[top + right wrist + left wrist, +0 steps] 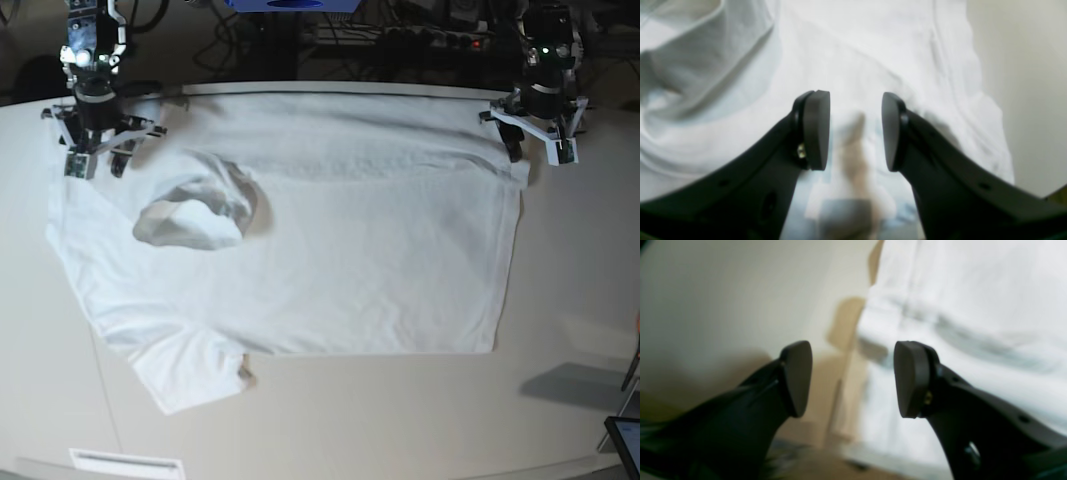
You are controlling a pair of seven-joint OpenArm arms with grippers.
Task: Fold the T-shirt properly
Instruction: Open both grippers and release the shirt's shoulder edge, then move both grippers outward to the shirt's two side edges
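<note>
The white T-shirt (370,260) lies spread across the table (400,420), collar opening (190,218) toward the left, one short sleeve (190,375) at the front left, hem (510,250) at the right. My right gripper (97,165) hovers over the far left shoulder area; in its wrist view the right gripper (856,131) is open with only shirt cloth (857,50) below it. My left gripper (537,150) hangs at the far right hem corner; seen up close, the left gripper (853,376) is open and holds nothing, over the shirt's edge (957,306).
Cables and equipment (400,30) line the back of the table. A dark flat device (625,440) pokes in at the front right corner. A white strip (125,463) sits at the front left edge. Bare tabletop runs along the front and right.
</note>
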